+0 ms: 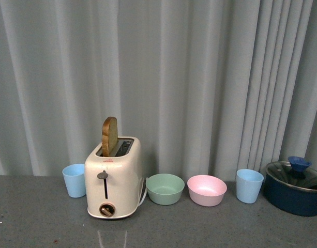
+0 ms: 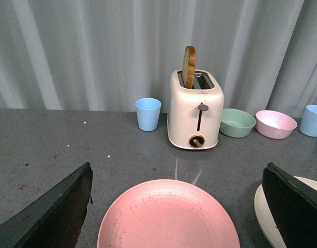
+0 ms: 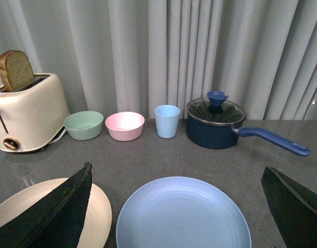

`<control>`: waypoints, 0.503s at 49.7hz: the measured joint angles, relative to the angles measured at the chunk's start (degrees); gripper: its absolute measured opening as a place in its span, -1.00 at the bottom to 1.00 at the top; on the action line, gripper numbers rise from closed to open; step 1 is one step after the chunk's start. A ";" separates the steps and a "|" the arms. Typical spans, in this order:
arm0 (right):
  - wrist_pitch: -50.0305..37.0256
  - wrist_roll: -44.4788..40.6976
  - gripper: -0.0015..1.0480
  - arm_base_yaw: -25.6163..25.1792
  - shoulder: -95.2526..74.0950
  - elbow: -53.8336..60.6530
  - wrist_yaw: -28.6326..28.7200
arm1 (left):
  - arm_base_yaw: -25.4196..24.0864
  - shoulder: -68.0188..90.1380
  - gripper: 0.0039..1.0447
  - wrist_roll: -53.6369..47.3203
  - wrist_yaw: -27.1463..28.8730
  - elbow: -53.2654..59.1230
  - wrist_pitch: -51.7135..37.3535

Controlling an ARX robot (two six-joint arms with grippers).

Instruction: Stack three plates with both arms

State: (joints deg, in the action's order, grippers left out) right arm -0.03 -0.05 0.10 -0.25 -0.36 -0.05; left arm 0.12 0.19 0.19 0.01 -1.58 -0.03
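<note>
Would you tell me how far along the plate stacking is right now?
Nothing done yet: the pink plate, cream plate and blue plate lie side by side, unstacked. In hand: nothing; the left gripper and right gripper are open, aimed at pink and blue. Both stacking moves remain.

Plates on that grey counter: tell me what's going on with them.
Nothing is stacked yet. The left pincer hangs open over the round matte pink plate, and the right pincer hangs open over the round matte light blue plate. The round cream-beige plate lies flat beside each of them. No plate is gripped. All three rest separately on the grey counter.
</note>
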 joint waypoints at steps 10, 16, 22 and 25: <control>0.00 0.00 0.86 0.00 0.00 0.00 0.00 | 0.00 0.00 0.87 0.00 -0.02 0.00 0.00; 0.00 0.00 0.86 0.00 0.00 0.00 0.00 | 0.00 0.00 0.87 0.00 0.00 0.00 0.00; 0.00 0.00 0.86 0.00 0.00 0.00 0.00 | 0.00 0.00 0.87 0.00 0.00 0.00 0.00; 0.00 0.00 0.86 0.00 0.00 0.00 0.00 | 0.00 0.00 0.87 0.00 0.00 0.00 0.00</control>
State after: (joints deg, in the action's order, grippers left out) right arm -0.03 -0.05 0.10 -0.25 -0.36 -0.05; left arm 0.12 0.19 0.19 0.01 -1.58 -0.03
